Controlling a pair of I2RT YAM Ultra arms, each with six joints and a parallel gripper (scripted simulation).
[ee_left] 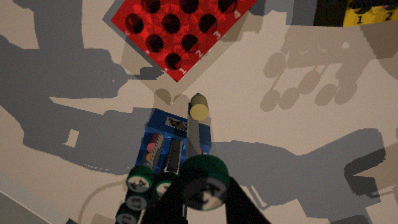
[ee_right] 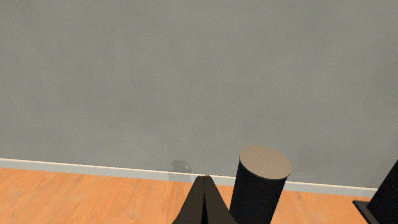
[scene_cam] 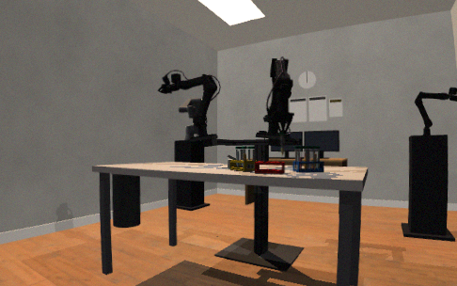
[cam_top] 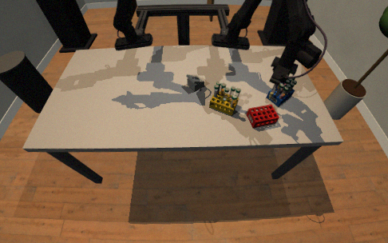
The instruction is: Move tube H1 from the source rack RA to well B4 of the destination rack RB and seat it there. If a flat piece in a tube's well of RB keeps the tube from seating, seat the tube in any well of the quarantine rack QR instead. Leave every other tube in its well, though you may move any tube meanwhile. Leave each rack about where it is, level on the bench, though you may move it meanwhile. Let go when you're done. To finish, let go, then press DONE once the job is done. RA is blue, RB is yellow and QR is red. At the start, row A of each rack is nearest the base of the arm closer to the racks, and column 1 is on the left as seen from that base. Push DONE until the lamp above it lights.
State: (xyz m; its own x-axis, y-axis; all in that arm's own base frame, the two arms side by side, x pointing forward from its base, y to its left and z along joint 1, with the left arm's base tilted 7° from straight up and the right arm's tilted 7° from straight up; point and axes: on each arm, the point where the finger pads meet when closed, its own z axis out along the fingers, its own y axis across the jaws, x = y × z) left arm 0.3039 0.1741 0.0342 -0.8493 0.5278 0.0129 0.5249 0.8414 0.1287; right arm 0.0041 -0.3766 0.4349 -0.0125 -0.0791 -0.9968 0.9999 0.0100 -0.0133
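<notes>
My left gripper (cam_top: 280, 81) (scene_cam: 283, 134) (ee_left: 204, 186) is shut on a green-capped tube (ee_left: 198, 111) (scene_cam: 283, 150); its cap label is not clearly readable. The tube hangs above the bench, over or beside the blue rack RA (cam_top: 275, 98) (scene_cam: 309, 169) (ee_left: 164, 120), which holds several green-capped tubes. The red rack QR (cam_top: 263, 118) (scene_cam: 270, 163) (ee_left: 172, 43) shows no tubes. The yellow rack RB (cam_top: 223, 107) (scene_cam: 241, 167) (ee_left: 352, 18) holds several tubes; well B4 cannot be made out. My right gripper (ee_right: 203, 185) is shut and empty, facing the wall.
A small grey device (cam_top: 195, 81) with a cable stands behind RB on the white table (cam_top: 98, 124); no lit lamp can be made out. QR lies between RB and RA, nearer the table's front edge. A black cylinder (cam_top: 22, 81) (ee_right: 260, 195) stands beside the table.
</notes>
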